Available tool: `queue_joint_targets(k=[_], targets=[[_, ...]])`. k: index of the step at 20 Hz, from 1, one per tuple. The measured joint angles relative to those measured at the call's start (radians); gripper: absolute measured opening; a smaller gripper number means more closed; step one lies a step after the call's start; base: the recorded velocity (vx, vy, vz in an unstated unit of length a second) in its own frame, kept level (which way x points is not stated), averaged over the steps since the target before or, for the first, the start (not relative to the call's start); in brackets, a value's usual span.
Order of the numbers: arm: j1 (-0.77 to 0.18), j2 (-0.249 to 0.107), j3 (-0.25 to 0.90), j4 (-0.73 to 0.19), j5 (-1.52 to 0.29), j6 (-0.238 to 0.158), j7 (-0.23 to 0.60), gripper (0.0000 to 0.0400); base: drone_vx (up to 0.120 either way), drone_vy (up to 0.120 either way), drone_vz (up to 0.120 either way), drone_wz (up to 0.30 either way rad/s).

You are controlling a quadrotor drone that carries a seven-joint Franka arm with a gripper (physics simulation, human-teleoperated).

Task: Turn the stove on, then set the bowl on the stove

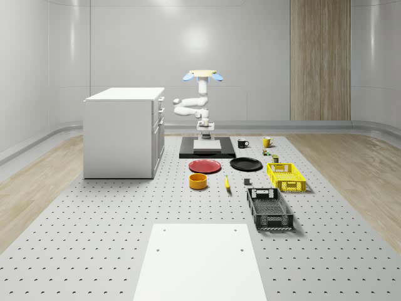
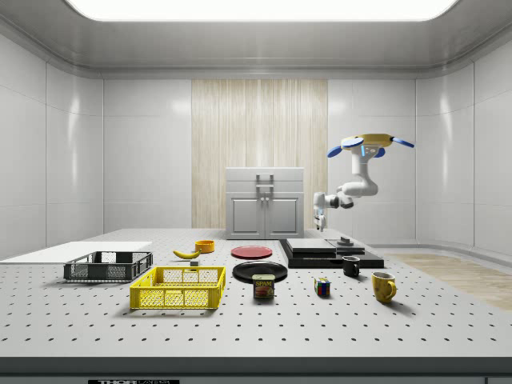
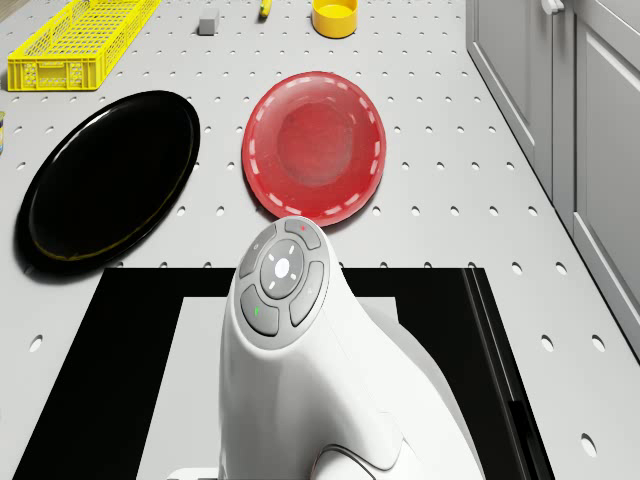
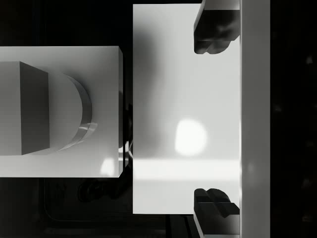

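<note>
Side view | drone [image 2: 370,143] hovers beyond stove [image 2: 320,252] | hand [image 2: 319,223] released above it | can [image 2: 263,286] label perhaps "SPAM"

Two plates [image 1: 205,165] [image 1: 245,164], two crates [image 1: 286,176] [image 1: 269,209], two mugs [image 1: 242,143] [image 1: 266,142], one bowl [image 1: 198,181], one banana [image 1: 227,183].

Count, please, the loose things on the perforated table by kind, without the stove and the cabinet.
Plates: 2, red and black
Crates: 2, yellow and black
Mugs: 2, black and yellow
Bowl: 1
Banana: 1
Can: 1
Puzzle cube: 1
Small grey block: 1
Total: 11
</note>
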State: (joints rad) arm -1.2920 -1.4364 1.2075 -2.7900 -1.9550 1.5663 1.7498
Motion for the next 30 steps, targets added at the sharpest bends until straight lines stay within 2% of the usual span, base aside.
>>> queue_joint_targets(k=[30], targets=[[-0.006,-0.014,0.002,0.001,0.007,0.013,0.005,0.04,0.12,0.0,0.0,0.0]])
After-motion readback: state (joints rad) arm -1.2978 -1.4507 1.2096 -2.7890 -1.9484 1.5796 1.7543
